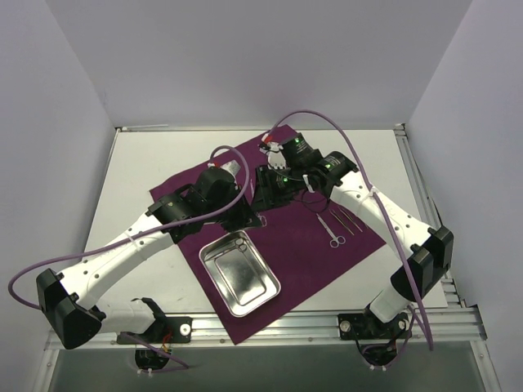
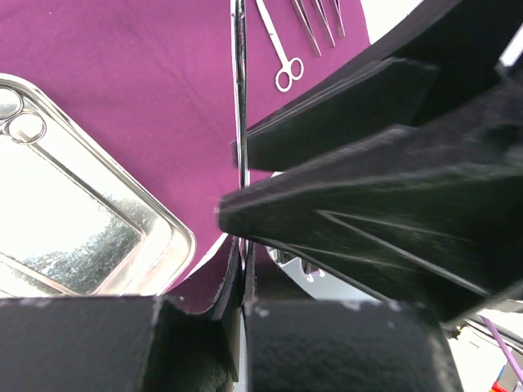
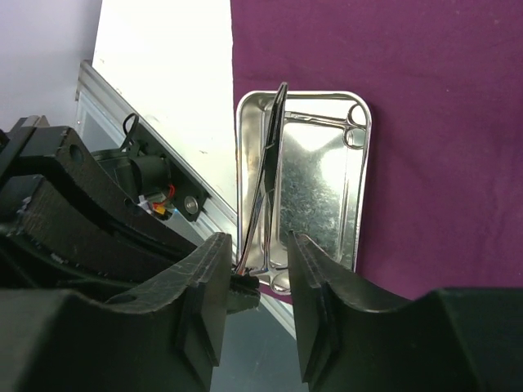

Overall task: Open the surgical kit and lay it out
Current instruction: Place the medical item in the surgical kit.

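The maroon cloth (image 1: pixel 327 261) lies spread flat on the table. On its near part stands the steel tray (image 1: pixel 206 255), with one ring-handled instrument (image 3: pixel 355 135) left in it. My left gripper (image 1: pixel 249 216) hovers just beyond the tray. In the left wrist view it (image 2: pixel 242 269) is shut on a thin steel instrument (image 2: pixel 239 98) held edge-on. My right gripper (image 1: pixel 265 192) meets it from the far side. In the right wrist view it (image 3: pixel 260 261) is open, with that instrument (image 3: pixel 276 204) in the gap between its fingers.
Several instruments (image 1: pixel 337 224) lie side by side on the cloth's right part, among them ring-handled scissors (image 2: pixel 284 69). The two grippers crowd together over the cloth's middle. White walls close in the table, and a metal rail (image 1: pixel 270 327) runs along its near edge.
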